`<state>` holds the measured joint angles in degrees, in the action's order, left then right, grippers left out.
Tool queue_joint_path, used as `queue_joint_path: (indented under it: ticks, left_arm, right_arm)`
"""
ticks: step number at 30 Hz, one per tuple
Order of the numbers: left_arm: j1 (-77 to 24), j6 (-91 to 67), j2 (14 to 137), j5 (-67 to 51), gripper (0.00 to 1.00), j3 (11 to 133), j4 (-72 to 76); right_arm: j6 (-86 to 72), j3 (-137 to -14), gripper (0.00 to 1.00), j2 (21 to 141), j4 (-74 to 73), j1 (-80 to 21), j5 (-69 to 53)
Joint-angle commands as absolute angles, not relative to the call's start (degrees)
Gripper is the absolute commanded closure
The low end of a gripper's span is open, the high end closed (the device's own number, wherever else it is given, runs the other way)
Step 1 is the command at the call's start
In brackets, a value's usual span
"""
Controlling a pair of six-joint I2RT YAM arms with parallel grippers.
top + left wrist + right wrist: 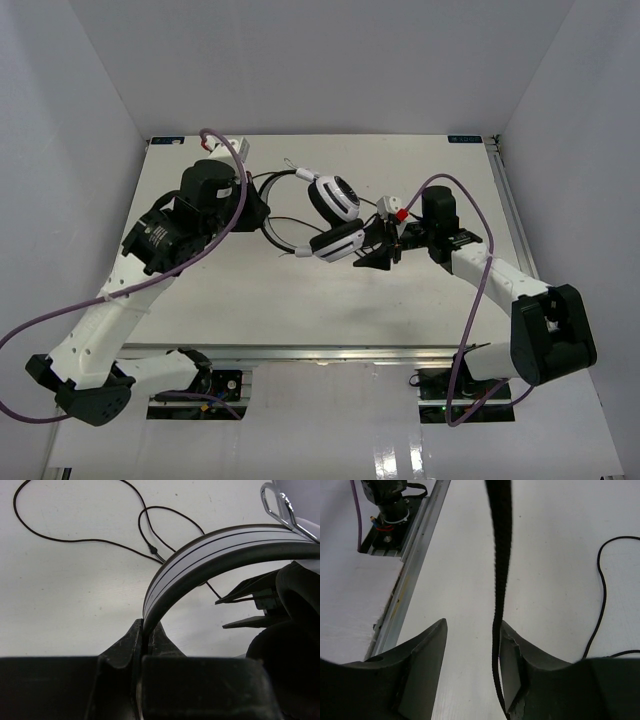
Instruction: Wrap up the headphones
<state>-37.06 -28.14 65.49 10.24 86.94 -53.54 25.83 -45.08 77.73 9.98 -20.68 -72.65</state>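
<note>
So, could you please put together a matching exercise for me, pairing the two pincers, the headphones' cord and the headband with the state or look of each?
Things
1. left pincer
2. right pincer
3. cord
4. headband

States
A. lying in loose loops on the table
B. jaws apart, with a dark strip running between them
C. shut tight on the headband
D. curved, pale grey with thin dark lines

Right pairs: 1-C, 2-B, 3-A, 4-D
</note>
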Motion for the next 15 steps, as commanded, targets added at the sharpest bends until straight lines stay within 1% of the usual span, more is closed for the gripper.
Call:
queue_joint_path:
  ticks: [1, 2, 5, 6, 10, 15]
  left_arm:
    - [-36.4, -33.4, 61.7, 8.0, 1.00, 86.8, -47.4]
    - [-36.4, -34.0, 61.6, 7.2, 1.00, 86.2, -47.1]
    - [-36.3, -36.7, 60.5, 4.2, 1.00, 82.5, -44.8]
    - [-36.2, -37.5, 59.9, 3.8, 1.00, 81.6, -43.8]
    - [-35.8, -42.7, 57.5, 0.5, 1.00, 75.0, -38.1]
    - [-35.2, -48.4, 56.9, 0.1, 1.00, 71.2, -32.0]
  right_arm:
    - [28.7, -44.4, 0.55, 75.5, 6.0, -20.4, -67.5]
    - [28.5, -44.3, 0.59, 75.3, 6.1, -20.3, -67.1]
    - [26.2, -45.1, 0.89, 74.5, 6.9, -20.2, -66.9]
    - [25.6, -45.0, 0.91, 74.2, 7.9, -20.2, -67.0]
    - [20.3, -43.7, 0.92, 71.8, 13.0, -20.2, -67.6]
    - [15.8, -43.4, 0.92, 69.3, 15.4, -20.3, -67.8]
